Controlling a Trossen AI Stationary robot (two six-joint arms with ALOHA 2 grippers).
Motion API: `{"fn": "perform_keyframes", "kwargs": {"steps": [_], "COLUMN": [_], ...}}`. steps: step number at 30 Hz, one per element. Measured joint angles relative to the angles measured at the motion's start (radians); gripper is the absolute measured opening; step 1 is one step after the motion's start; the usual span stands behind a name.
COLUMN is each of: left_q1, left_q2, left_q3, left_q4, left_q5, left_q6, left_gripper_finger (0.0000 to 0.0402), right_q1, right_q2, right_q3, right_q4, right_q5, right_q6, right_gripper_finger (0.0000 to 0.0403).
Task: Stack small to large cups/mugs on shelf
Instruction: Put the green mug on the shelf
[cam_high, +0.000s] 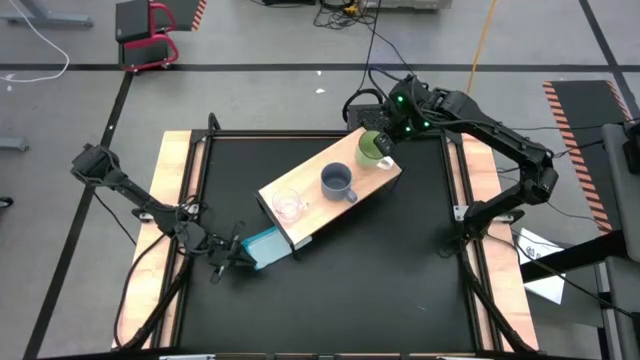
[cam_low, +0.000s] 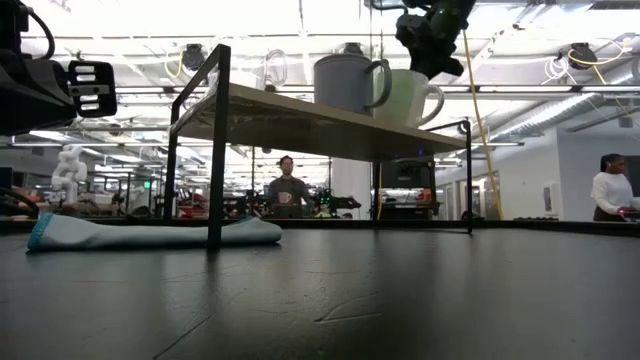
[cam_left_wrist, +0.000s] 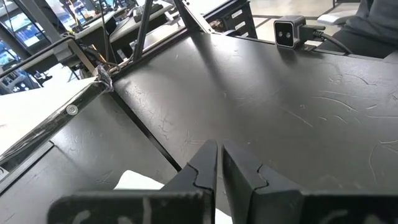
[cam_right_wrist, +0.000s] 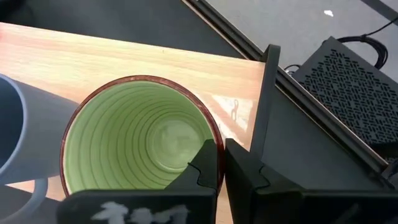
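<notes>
The light-wood shelf (cam_high: 315, 215) stands slantwise mid-table on black legs. On its top stand a clear glass cup (cam_high: 288, 204) near its near-left end, a grey-blue mug (cam_high: 337, 182) in the middle, and a light-green mug (cam_high: 372, 149) at its far-right end. My right gripper (cam_high: 384, 145) is above the green mug (cam_right_wrist: 143, 143) and shut on it. My left gripper (cam_high: 235, 256) is shut and empty, low over the black table (cam_left_wrist: 280, 112) at the near left, beside the teal cloth (cam_high: 265, 247). My right gripper pinches the green mug's rim (cam_right_wrist: 216, 135) on the side toward the table's far right, one finger (cam_right_wrist: 204, 165) inside the mug and one outside. The fingers come from above, pointing down. The mug is upright, and its base looks to rest on the shelf top (cam_low: 300, 115).
The teal cloth (cam_low: 150, 232) lies on the table by the shelf's near-left leg (cam_low: 217, 150). Light-wood boards (cam_high: 175, 160) run along the table's left and right sides. A small camera (cam_left_wrist: 289, 31) sits at the table's edge. People stand in the room behind (cam_low: 288, 190).
</notes>
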Motion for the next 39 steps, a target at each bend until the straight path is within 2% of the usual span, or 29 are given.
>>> {"fn": "perform_keyframes", "kwargs": {"steps": [5,39], "left_q1": [0.0,0.0], "left_q2": [0.0,0.0], "left_q3": [0.0,0.0], "left_q4": [0.0,-0.001], "left_q5": [0.0,0.002], "left_q6": [0.0,-0.051], "left_gripper_finger": [0.0026,0.0026], "right_q1": [0.0,0.005], "right_q2": [0.0,0.0], "right_q3": [0.0,-0.001], "right_q4": [-0.049,-0.049], "right_q5": [0.0,0.0], "right_q6": [0.0,0.008], "right_gripper_finger": [0.0001,0.0014]}}
